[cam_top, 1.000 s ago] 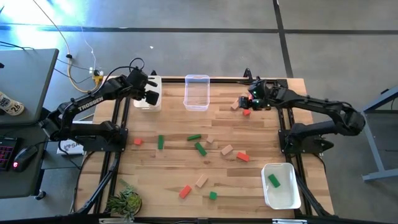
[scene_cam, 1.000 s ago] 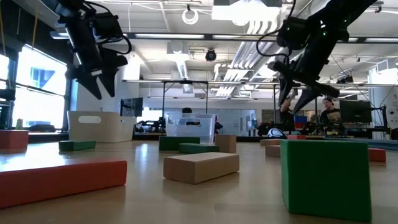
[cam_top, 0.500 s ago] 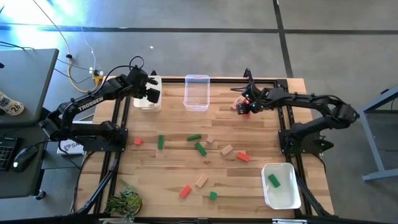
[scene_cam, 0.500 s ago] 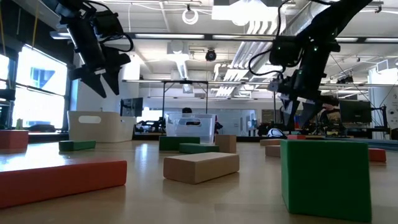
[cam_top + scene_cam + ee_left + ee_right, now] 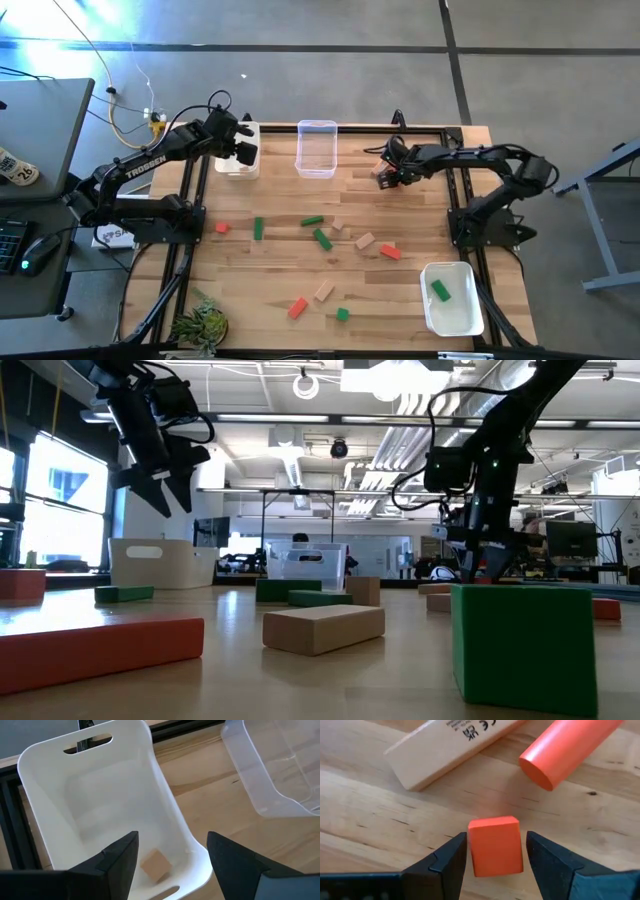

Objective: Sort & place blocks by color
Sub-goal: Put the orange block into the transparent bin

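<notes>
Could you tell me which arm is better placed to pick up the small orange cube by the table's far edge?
Right. The right gripper already straddles the orange cube, fingers open; the left gripper hovers over the white tub.

From above, the right end effector (image 5: 385, 176) covers the little orange cube (image 5: 495, 845) near the clear tub (image 5: 316, 148), so you can barely make the cube out there. The wrist camera shows it between the fingers, but whether the pads actually touch its sides is hard to say. The plain wood bar (image 5: 451, 746) and the orange cylinder (image 5: 568, 748) beyond that cube both run off the frame edge. At tabletop level, the big green block (image 5: 524, 646) hides whatever sits behind it.
</notes>
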Robot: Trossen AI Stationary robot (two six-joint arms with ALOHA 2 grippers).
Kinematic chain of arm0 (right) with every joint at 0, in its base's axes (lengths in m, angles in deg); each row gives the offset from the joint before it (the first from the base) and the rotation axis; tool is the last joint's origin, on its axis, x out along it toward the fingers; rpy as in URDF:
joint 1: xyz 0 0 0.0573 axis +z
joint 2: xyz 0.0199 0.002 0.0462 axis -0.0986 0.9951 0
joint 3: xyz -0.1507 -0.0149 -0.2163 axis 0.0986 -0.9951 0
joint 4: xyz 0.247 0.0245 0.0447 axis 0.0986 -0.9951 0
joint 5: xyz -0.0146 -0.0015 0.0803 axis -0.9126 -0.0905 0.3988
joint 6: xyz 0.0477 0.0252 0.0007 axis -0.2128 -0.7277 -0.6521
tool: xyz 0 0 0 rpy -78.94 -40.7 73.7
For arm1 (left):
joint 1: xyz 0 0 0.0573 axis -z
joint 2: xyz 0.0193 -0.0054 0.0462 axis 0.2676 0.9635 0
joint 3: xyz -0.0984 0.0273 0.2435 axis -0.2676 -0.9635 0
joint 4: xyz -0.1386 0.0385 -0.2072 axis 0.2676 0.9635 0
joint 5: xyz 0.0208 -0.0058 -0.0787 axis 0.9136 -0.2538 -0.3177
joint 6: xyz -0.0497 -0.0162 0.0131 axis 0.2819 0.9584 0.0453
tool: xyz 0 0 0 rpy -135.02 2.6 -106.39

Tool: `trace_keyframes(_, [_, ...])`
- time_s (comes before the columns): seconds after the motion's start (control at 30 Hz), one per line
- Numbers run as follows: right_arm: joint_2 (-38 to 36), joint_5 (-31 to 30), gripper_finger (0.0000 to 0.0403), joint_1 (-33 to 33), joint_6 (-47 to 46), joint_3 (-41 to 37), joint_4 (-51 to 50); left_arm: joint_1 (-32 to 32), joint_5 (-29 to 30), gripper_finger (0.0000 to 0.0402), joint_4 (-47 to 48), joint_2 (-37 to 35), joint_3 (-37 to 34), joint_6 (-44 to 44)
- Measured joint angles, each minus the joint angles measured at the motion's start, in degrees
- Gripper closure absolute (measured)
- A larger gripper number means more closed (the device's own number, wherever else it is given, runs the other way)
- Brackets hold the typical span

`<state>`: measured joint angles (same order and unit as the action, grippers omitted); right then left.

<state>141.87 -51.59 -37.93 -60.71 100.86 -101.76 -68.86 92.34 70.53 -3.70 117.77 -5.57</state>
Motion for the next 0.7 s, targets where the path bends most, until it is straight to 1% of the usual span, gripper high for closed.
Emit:
trace_keyframes(0.1, [0.6, 1.3, 0.0241, 0.0, -0.1, 0.0, 0.0, 0.0, 0.0, 0.0177, 0.0, 0.0, 0.0, 0.0])
trace_keyframes(0.23, [0.5, 2.0, 0.0299, 0.0, 0.0, 0.0, 0.1, 0.0, 0.0, 0.0177, -0.1, 0.0, 0.0, 0.0])
trace_keyframes(0.37, [0.5, 3.4, 0.0299, 0.0, 0.9, 0.1, 0.3, 0.0, 0.1, 0.0177, -0.9, 0.0, 0.0, 0.0])
trace_keyframes(0.5, [-0.3, 7.3, 0.0299, 0.1, 1.6, 0.0, 1.1, 0.0, 0.1, 0.0177, -1.2, 0.0, 0.0, 0.0])
trace_keyframes(0.6, [-2.1, 10.1, 0.0299, 0.1, 1.5, 0.0, 5.3, 0.0, 0.1, 0.0177, -1.4, 0.0, 0.0, 0.1])
trace_keyframes(0.7, [-4.3, 10.8, 0.0299, 0.1, 0.2, 0.0, 9.5, 0.0, 0.1, 0.0177, -1.4, 0.0, 0.0, 0.1])
